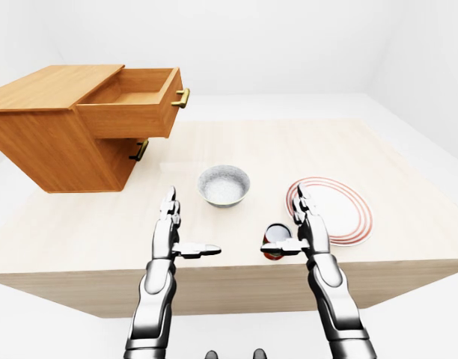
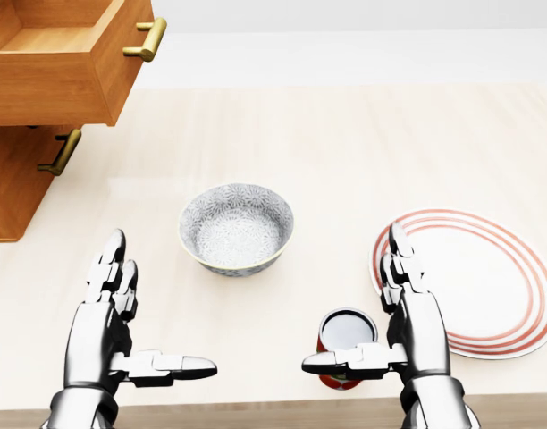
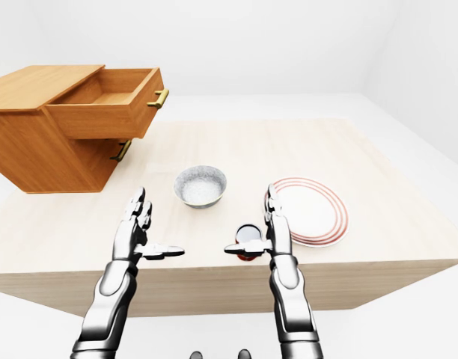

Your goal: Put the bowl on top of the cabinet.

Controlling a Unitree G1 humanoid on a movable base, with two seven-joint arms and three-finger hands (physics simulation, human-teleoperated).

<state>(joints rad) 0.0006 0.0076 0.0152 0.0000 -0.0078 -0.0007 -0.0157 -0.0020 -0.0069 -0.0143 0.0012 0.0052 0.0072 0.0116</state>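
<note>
the silver three-fingered left hand [image 2: 113, 322] was spread open, fingers up and thumb turned inward, holding nothing; in the head view it hovered below and left of the bowl, apart from it. the matching right hand [image 2: 409, 332] was spread the same way, also empty, below and right of the bowl. its thumb crossed a small red cup with a pale inside [image 2: 345, 329]; whether it touched the cup could not be told.

above and between the hands sat the round grey patterned ceramic bowl [image 2: 236, 228], upright and untouched on the pale wooden table [image 2: 345, 134]. right of the bowl lay a flat white plate with red rings [image 2: 488, 286]. up and left of the bowl stood the orange-brown wooden cabinet [image 1: 42, 142], its upper drawer with a brass handle [image 1: 132, 101] pulled out.

the step in hand looked like the reach, with the grasp not yet begun. the next move would call for bringing the fingers to the bowl's walls or rim without knocking the cup. the bowl would then need lifting high enough to clear the open drawer on its way to the cabinet's top.
</note>
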